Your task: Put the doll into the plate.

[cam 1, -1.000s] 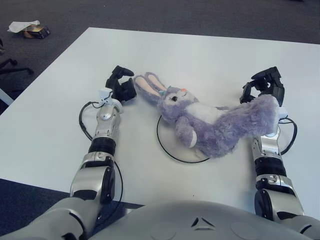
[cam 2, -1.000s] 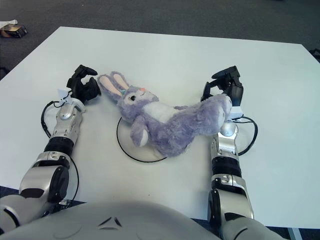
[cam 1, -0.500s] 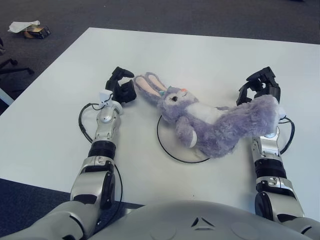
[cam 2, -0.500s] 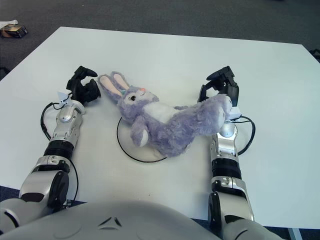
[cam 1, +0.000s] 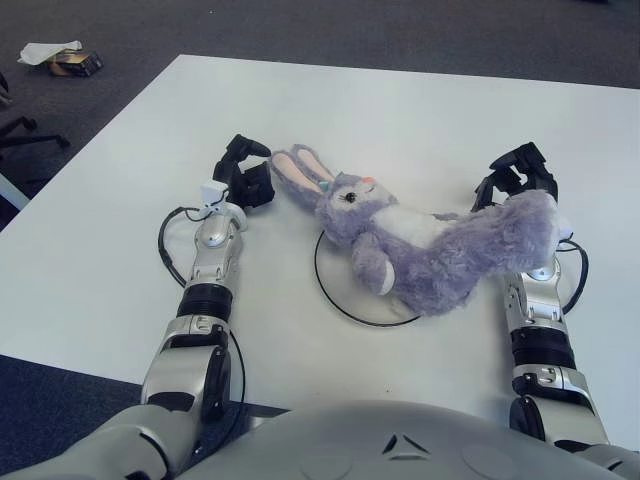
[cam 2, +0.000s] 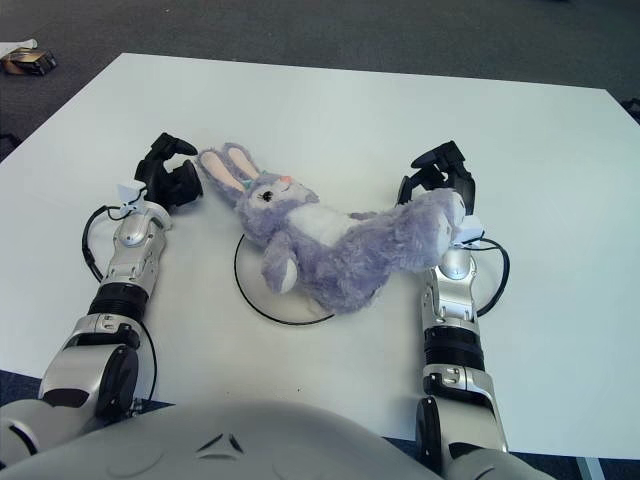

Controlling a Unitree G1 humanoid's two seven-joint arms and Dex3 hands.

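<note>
Since the earlier frames the right hand (cam 1: pixel 517 172) had turned slightly but stayed at the doll's (cam 1: pixel 420 250) tail end; the left hand (cam 1: pixel 245 172) and the doll had barely shifted. Right fingers (cam 2: pixel 441 158) were loosely curled, holding nothing, just behind the doll's hindquarters. Left hand sat just beside the doll's ears (cam 1: pixel 300 172), fingers curled, gripping nothing. The purple bunny doll lay on its side across the plate (cam 1: pixel 340 300), a flat white disc with a dark rim on the white table (cam 1: pixel 420 110). Its head and ears overhung the plate's left edge and its rear draped over the right forearm (cam 2: pixel 452 290).
</note>
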